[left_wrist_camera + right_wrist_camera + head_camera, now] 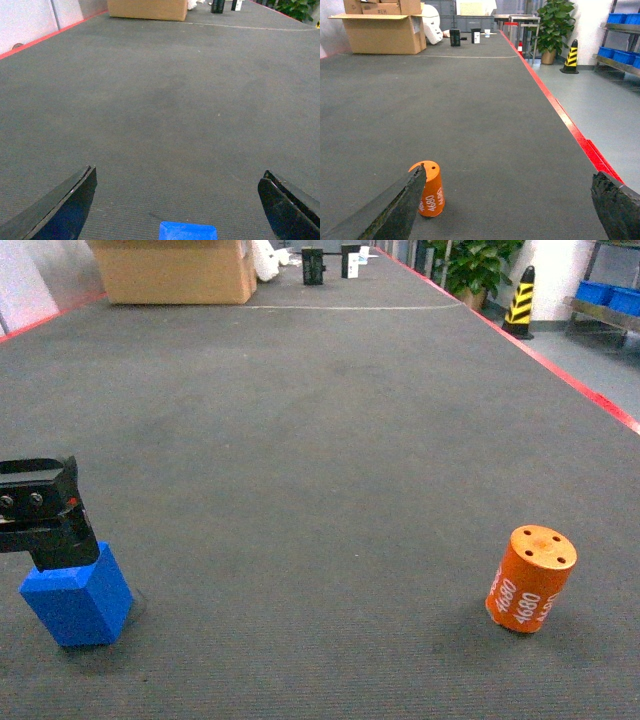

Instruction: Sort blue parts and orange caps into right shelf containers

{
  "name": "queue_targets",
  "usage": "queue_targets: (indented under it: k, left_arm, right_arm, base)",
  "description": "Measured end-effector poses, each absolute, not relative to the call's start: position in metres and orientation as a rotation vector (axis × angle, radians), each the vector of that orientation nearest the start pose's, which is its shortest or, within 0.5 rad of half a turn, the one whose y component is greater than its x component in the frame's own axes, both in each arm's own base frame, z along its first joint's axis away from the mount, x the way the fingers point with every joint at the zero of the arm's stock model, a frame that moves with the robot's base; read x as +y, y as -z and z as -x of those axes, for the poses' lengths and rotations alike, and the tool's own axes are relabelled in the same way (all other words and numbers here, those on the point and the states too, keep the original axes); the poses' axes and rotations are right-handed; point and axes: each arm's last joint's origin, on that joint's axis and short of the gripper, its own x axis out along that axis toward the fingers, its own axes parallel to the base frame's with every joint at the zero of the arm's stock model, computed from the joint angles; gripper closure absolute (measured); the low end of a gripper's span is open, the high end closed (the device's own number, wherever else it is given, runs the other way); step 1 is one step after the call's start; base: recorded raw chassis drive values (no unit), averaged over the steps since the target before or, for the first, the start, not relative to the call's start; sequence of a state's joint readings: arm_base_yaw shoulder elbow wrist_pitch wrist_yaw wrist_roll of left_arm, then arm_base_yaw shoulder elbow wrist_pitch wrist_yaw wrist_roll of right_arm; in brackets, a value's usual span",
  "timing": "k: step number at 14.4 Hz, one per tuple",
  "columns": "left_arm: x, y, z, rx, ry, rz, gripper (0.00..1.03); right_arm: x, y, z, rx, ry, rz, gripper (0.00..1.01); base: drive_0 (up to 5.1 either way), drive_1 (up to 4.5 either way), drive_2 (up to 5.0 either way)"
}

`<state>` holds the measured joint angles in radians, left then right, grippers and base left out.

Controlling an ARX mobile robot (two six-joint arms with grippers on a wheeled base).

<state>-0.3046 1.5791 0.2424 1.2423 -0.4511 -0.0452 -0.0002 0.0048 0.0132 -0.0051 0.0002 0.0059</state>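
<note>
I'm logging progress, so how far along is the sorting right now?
Nothing looks sorted yet. The blue part is on the floor with the left pincer on top of it, jaws open in the wrist view. The orange cap stands untouched near the open right pincer. Both must still reach the blue crates.

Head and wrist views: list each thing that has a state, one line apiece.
Left gripper: jaws open, straddling the block.
Right gripper: jaws open, holding nothing.
Block: on the floor, under the left gripper.
Cap: upright on the floor, ungrasped.
Box: flaps open.
</note>
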Motion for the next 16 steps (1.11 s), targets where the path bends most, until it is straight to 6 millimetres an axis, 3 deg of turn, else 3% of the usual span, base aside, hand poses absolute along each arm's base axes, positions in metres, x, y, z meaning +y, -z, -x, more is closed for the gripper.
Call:
queue_targets:
  k: [16]
  left_arm:
    - [-0.059, -0.097, -0.238, 0.218, -0.105, -0.029, 0.05]
  right_arm:
    - [0.0, -0.167, -0.097, -0.003, 0.0, -0.006, 0.03]
  base:
    - [0.0, 0.0, 0.0]
